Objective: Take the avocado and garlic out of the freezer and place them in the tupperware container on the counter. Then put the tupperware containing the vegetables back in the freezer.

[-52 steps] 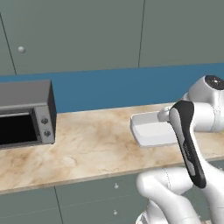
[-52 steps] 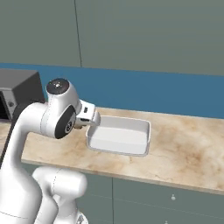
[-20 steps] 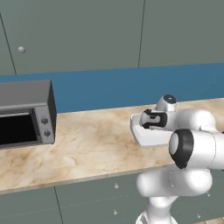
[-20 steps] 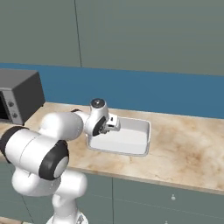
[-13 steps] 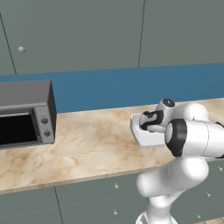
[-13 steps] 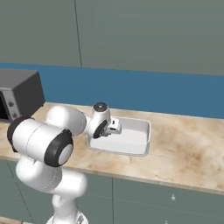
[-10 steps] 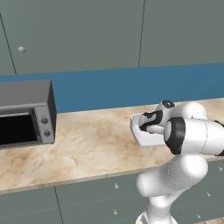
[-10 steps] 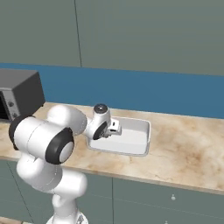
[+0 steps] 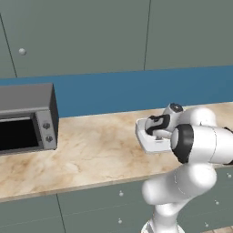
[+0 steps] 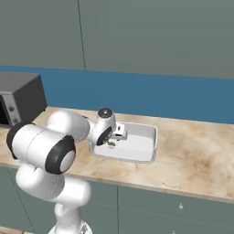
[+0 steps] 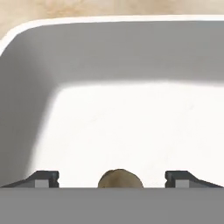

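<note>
Garlic (image 11: 120,178) between parted jaws, in tupperware container (image 11: 30,87)

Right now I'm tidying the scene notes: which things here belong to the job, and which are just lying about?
Part of the job:
- tupperware container
- garlic, in the container between the open gripper fingertips
- counter

Just lying about:
- toaster oven
- wall cabinets

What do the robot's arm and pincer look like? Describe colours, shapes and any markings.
The arm is glossy white, built of rounded, bulbous segments with dark bands at the joints and a round dark cap near the wrist. The pincer has two small, dark grey, blocky fingertips. No cables or markings are visible.
</note>
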Controlling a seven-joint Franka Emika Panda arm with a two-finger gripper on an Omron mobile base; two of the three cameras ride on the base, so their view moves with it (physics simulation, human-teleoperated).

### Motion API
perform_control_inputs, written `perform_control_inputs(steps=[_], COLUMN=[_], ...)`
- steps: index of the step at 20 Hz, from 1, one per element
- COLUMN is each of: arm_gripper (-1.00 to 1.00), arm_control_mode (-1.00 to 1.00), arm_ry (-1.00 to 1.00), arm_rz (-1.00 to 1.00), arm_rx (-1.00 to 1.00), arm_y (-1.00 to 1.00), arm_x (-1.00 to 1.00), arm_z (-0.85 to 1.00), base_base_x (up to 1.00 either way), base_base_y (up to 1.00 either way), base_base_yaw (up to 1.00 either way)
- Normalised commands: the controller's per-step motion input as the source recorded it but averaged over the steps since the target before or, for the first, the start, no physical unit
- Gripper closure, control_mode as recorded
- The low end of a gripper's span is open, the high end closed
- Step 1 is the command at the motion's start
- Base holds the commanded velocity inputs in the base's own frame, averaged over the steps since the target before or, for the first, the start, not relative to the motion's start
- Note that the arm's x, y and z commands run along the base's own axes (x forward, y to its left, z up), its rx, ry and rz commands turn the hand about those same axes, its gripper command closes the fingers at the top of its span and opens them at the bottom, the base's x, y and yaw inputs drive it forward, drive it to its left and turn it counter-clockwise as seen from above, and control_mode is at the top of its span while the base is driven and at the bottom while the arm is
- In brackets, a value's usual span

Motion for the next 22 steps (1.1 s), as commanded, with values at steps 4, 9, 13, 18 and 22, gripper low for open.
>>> perform_control_inputs(steps=[4,9,13,18,22], arm_gripper=[-1.00,-1.00,-1.00,-1.00,-1.00], arm_control_mode=[-1.00,-1.00,-1.00,-1.00,-1.00], arm_ry=[-0.20,-0.21,-0.11,0.04,0.16], arm_rz=[0.00,0.00,0.00,0.00,-0.04], arm_rx=[0.00,0.00,0.00,0.03,0.12], arm_y=[0.00,0.00,0.00,0.00,0.02], arm_x=[-0.23,-0.49,-0.77,-0.96,-0.98], arm_z=[0.79,1.00,1.00,1.00,0.94], base_base_x=[0.00,0.00,0.00,0.00,0.00], base_base_y=[0.00,0.00,0.00,0.00,0.00], base_base_yaw=[0.00,0.00,0.00,0.00,0.00])
